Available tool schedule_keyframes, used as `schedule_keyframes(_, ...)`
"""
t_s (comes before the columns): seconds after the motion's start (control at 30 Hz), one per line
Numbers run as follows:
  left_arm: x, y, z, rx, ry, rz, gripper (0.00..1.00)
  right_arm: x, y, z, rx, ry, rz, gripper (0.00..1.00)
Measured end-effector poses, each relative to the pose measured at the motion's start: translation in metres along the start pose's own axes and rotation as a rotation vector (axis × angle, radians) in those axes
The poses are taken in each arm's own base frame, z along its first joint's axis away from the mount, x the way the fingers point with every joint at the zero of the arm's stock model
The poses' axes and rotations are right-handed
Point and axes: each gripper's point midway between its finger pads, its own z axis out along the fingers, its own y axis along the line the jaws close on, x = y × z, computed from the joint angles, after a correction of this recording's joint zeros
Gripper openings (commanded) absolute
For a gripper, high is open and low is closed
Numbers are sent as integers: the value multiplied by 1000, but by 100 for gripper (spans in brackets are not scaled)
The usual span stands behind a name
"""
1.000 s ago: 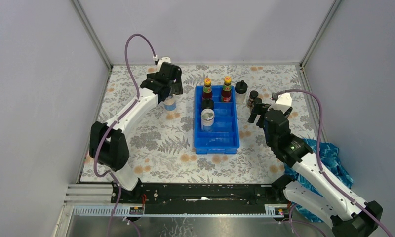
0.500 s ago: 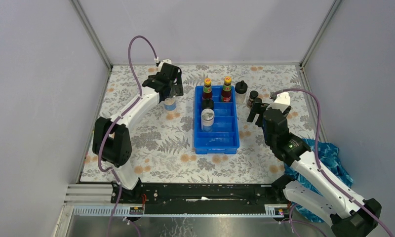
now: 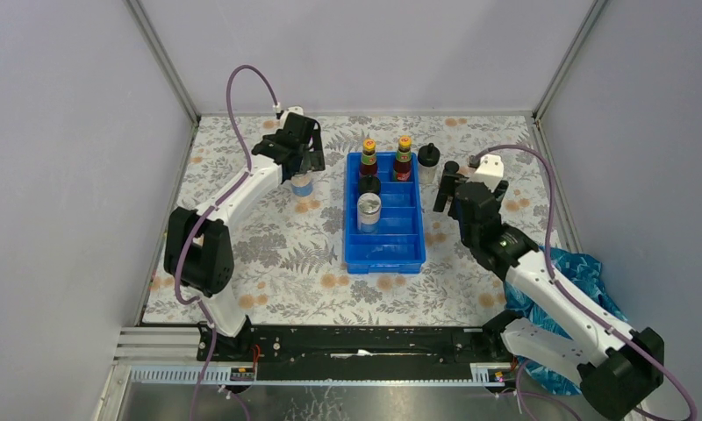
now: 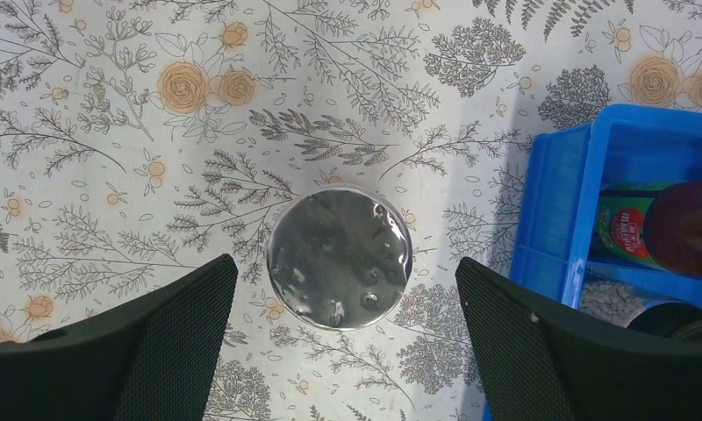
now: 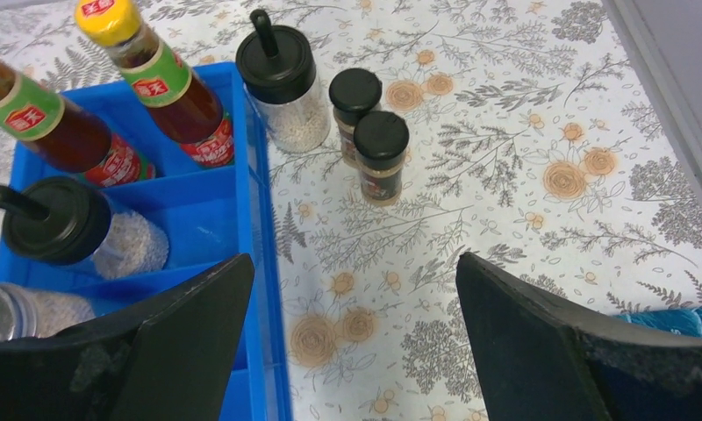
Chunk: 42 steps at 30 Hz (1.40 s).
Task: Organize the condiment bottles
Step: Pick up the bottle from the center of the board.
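A silver-lidded jar (image 4: 340,257) stands on the floral table left of the blue tray (image 4: 549,210). My left gripper (image 4: 347,263) hovers open straight above it, one finger on each side. In the tray's far end are two dark red bottles (image 5: 168,88) (image 5: 49,118), then a clear black-capped bottle (image 5: 67,224) and a second silver-lidded jar (image 3: 368,210). Outside the tray's right rim stand another clear black-capped bottle (image 5: 282,88) and two short dark jars (image 5: 354,105) (image 5: 381,153). My right gripper (image 5: 356,259) is open, empty, just short of those jars, beside the tray's right wall.
The tray's (image 3: 384,250) near compartments hold nothing. A blue cloth (image 3: 584,272) lies at the table's right edge under my right arm. Grey walls close in the table on three sides.
My right arm has swung left and forward, closer to the short dark jars and the tray's right wall. My left gripper has stayed over the silver-lidded jar.
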Motion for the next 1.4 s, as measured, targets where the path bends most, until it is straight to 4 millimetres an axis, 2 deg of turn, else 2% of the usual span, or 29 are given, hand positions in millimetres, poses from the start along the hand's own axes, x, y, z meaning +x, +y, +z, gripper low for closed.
schedule_keyframes(0.2, -4, -1, -8, 24, -18, -12, 99, -13, -4, 27, 55, 31, 14, 93)
schedule_keyframes(0.37, -25, -6, -28, 78, -84, -49, 99, -30, -6, 63, 79, 60, 41, 94)
schedule_keyframes(0.57, -49, -18, -50, 165, -163, -119, 99, -32, 4, 105, 28, 133, 36, 96)
schedule_keyframes(0.67, -59, -21, -61, 201, -200, -148, 98, -27, 11, 119, -20, 173, 31, 96)
schedule_keyframes(0.97, -72, -19, -90, 263, -274, -207, 98, -22, 26, 142, -113, 234, 10, 95)
schedule_keyframes(1.1, -78, -20, -100, 289, -300, -227, 97, -13, 31, 149, -144, 262, -19, 95)
schedule_keyframes(1.23, -83, -23, -106, 308, -319, -238, 97, -5, 33, 153, -168, 279, -66, 95)
schedule_keyframes(1.4, -85, -28, -108, 323, -327, -239, 97, -8, 36, 159, -210, 259, -126, 95)
